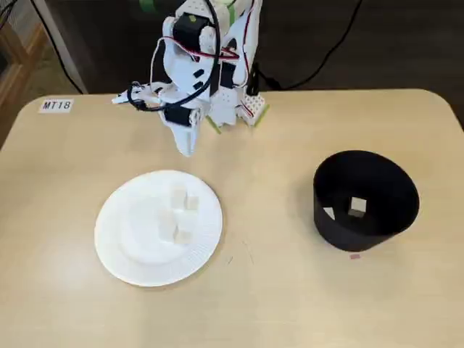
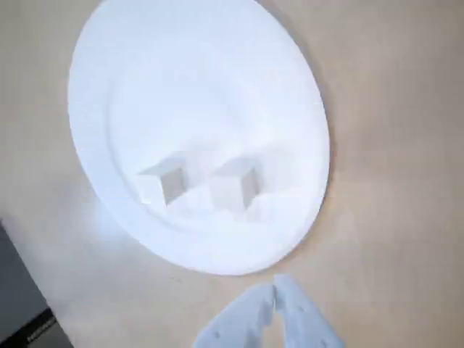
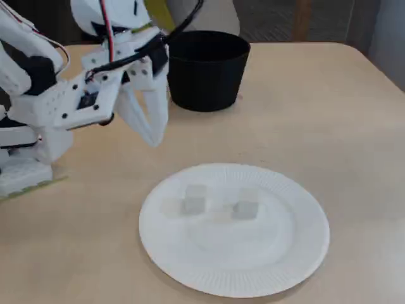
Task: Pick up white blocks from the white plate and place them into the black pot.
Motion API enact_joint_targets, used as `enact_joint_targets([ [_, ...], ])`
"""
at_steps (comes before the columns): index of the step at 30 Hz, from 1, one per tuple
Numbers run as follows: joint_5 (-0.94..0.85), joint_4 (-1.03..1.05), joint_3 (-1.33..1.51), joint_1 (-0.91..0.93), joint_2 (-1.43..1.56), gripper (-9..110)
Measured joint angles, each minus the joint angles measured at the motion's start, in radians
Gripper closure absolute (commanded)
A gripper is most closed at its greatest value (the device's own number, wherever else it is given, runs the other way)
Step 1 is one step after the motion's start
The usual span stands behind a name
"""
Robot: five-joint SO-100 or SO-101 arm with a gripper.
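Blocks (image 1: 177, 214), white, lie clustered on the plate (image 1: 116, 250) toward the worktop's (image 1: 275, 304) left edge in a fixed view; two more sit inside the pot (image 1: 366, 199) toward the right edge. Tool (image 1: 185, 148), empty, jaws closed, hangs just beyond the plate's far rim.

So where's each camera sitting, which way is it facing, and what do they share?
A fixed view: high, opposite the arm, looking down on white plate, black pot and closed gripper.
Wrist view: rides the arm, looks down at the plate; fingertips at bottom edge.
A fixed view: low, beside the arm; arm at left.
All share the plate.
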Motion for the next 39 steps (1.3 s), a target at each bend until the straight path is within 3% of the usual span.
enact_joint_targets([
  [4, -0.044, 0.0, -0.021, 0.012, -0.121, 103],
  [10, -0.129, 0.025, -0.137, 0.084, -0.314, 79],
  [15, -0.183, 0.032, -0.195, 0.114, -0.433, 73],
  [39, -0.032, -0.147, -0.301, 0.029, -0.741, 75],
])
